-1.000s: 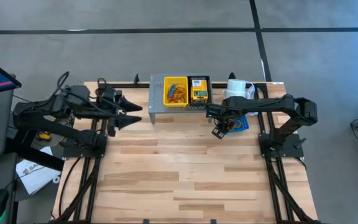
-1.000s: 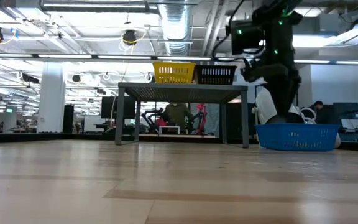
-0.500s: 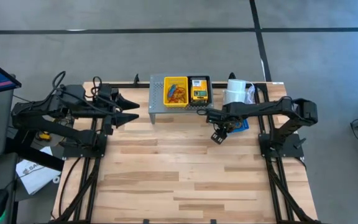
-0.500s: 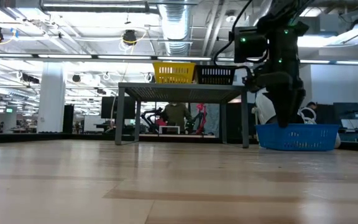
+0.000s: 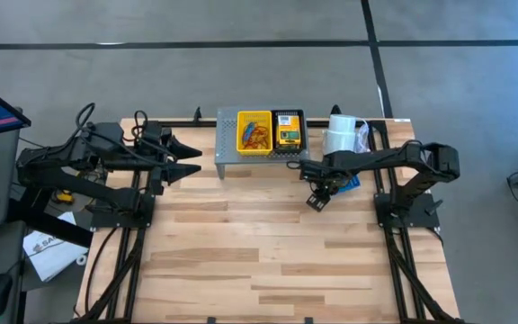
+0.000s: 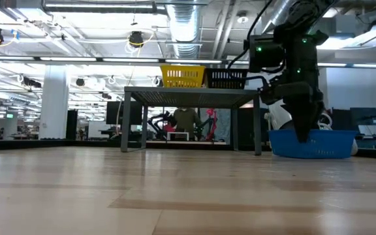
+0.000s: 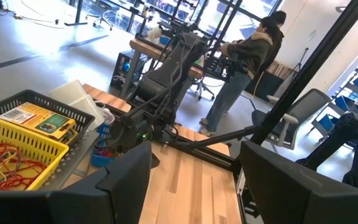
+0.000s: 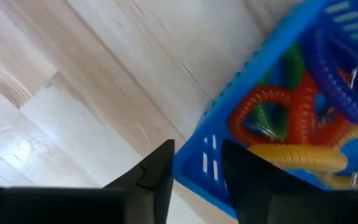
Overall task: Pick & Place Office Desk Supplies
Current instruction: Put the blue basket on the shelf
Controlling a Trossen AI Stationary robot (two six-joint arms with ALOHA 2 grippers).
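The right gripper (image 8: 194, 165) has come lower since one second ago, its fingers now astride the wall of the blue basket (image 8: 253, 74), narrower but not pressed on it. Coiled loops (image 8: 278, 118) lie inside. Farther, one yellow basket (image 5: 254, 132) and one black basket (image 5: 288, 130) stand on the shelf (image 5: 227, 135). The left gripper (image 5: 190, 159) waits with fingers apart.

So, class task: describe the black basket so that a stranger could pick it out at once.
Find the grey perforated metal shelf at the table's far edge, seen from above. Two baskets stand on it side by side. The black basket is the one nearer the right arm, holding a yellow-green crayon box; its yellow neighbour holds coloured loops.
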